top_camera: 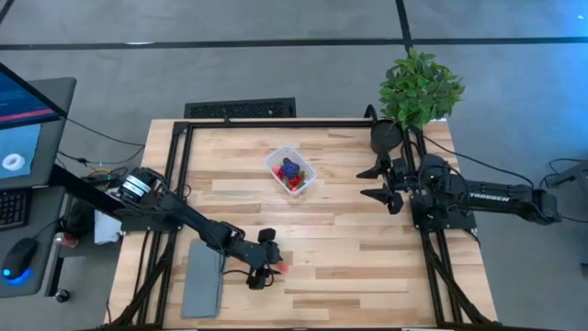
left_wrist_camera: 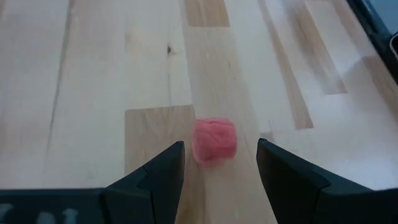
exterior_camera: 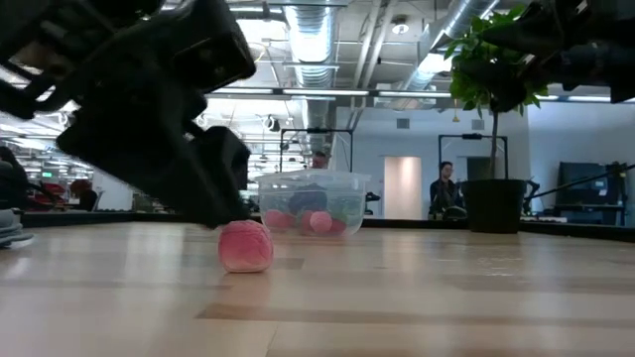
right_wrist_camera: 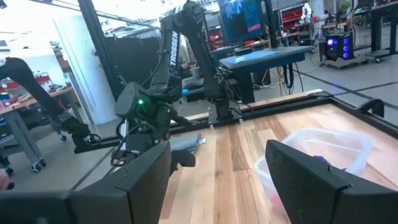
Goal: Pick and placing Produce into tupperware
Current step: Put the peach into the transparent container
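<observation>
1. Your left gripper (left_wrist_camera: 220, 163) has its jaws spread, low around the pink piece (left_wrist_camera: 214, 140), ready to pinch it
2. Your right gripper (top_camera: 377, 182) waits open, clear of the tupperware (top_camera: 290, 171), which already holds produce

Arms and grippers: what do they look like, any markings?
Both arms are black, jointed and boxy. The right arm carries white TROSSEN lettering on its link; the left arm shows a silver ring near its base, a green light and loose black cables. Each gripper, left and right, has two dark, angular wedge-shaped fingers.
</observation>
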You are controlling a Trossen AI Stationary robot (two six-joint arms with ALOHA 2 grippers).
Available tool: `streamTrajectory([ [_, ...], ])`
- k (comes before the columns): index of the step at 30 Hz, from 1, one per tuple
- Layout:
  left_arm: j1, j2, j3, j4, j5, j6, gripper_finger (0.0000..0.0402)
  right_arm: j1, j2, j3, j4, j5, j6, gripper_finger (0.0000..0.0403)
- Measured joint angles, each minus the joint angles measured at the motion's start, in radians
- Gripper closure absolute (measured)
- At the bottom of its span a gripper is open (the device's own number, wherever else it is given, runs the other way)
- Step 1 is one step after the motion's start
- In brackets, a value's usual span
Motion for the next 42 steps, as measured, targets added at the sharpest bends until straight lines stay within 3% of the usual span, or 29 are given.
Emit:
streamTrajectory([
  [11,0.010,0.138,0.109,0.034,0.054,-0.001,0.0212,-0.012,0.000,0.000,-0.014,0.000,0.001,0.0117],
  [26,0.015,0.156,0.116,0.039,0.060,-0.024,0.0213,-0.012,0.000,0.000,-0.033,0.000,0.008,0.0117],
  [37,0.016,0.156,0.115,0.032,0.063,-0.023,0.0279,-0.009,0.000,0.000,-0.032,-0.001,0.019,0.0117],
  [42,0.016,0.156,0.114,0.031,0.064,-0.023,0.0287,-0.009,0.000,0.000,-0.031,-0.001,0.026,0.0117],
])
